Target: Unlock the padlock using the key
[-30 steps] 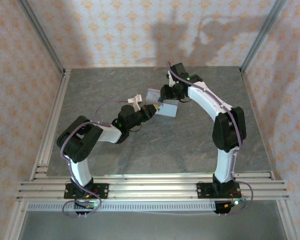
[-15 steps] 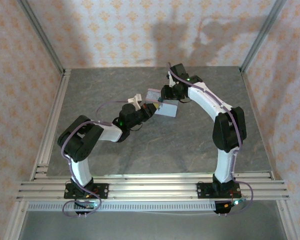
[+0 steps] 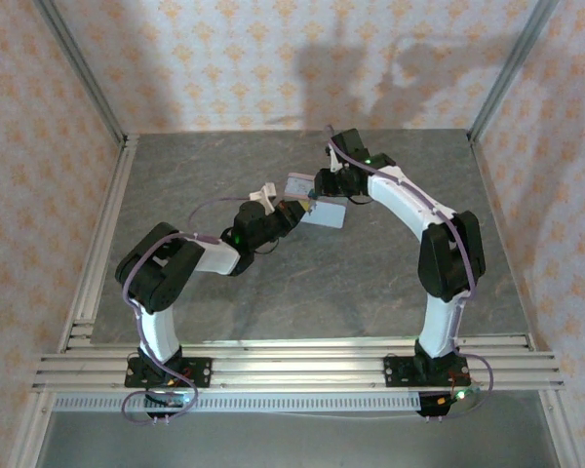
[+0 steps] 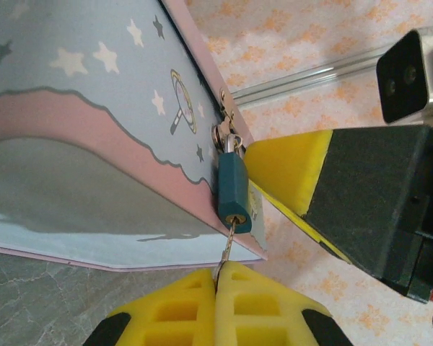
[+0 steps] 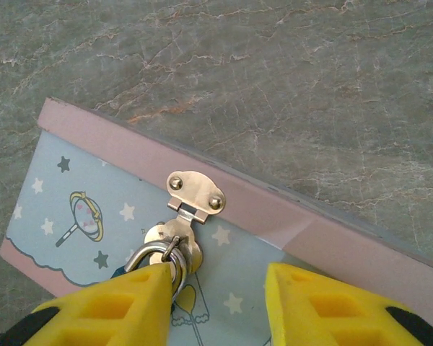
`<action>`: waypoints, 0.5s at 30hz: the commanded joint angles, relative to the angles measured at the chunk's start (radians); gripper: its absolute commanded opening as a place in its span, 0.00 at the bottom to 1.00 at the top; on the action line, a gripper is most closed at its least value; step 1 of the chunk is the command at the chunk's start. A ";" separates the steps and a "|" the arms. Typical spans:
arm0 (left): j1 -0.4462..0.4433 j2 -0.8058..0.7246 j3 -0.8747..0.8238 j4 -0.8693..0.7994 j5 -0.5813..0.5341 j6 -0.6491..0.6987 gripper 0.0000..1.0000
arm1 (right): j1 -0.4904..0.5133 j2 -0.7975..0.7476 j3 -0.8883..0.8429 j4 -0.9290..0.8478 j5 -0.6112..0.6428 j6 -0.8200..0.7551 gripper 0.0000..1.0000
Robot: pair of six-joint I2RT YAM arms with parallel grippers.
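The padlock (image 4: 233, 189) has a small blue body and hangs by its shackle (image 4: 229, 141) from the hasp of the pale-blue cartoon tin (image 4: 94, 144). The thin pale key (image 4: 227, 247) runs from its keyhole down into my left gripper (image 4: 218, 272), which is shut on the key. In the right wrist view the metal shackle (image 5: 153, 252) loops through the hasp (image 5: 195, 192). My right gripper (image 5: 216, 303) is open there, its left finger (image 5: 108, 310) touching the shackle and covering the padlock body. In the top view both grippers meet at the tin (image 3: 324, 214).
The tin lies tilted on the grey stone-pattern table (image 5: 289, 72), near its middle. Aluminium rails (image 3: 97, 253) and patterned walls enclose the table. The right gripper's yellow finger (image 4: 289, 169) stands close beside the padlock in the left wrist view.
The right arm has sunk a little over the tin. The left arm has barely shifted and still pinches the key.
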 commanded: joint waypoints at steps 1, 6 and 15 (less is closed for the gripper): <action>0.008 0.014 0.037 -0.005 -0.005 -0.008 0.00 | 0.032 0.049 -0.071 -0.107 -0.035 0.016 0.39; 0.008 0.016 0.056 -0.047 0.003 -0.014 0.00 | 0.035 0.043 -0.090 -0.098 -0.046 0.021 0.38; 0.006 0.004 0.043 -0.094 -0.023 -0.056 0.00 | 0.046 0.029 -0.124 -0.086 -0.047 0.024 0.37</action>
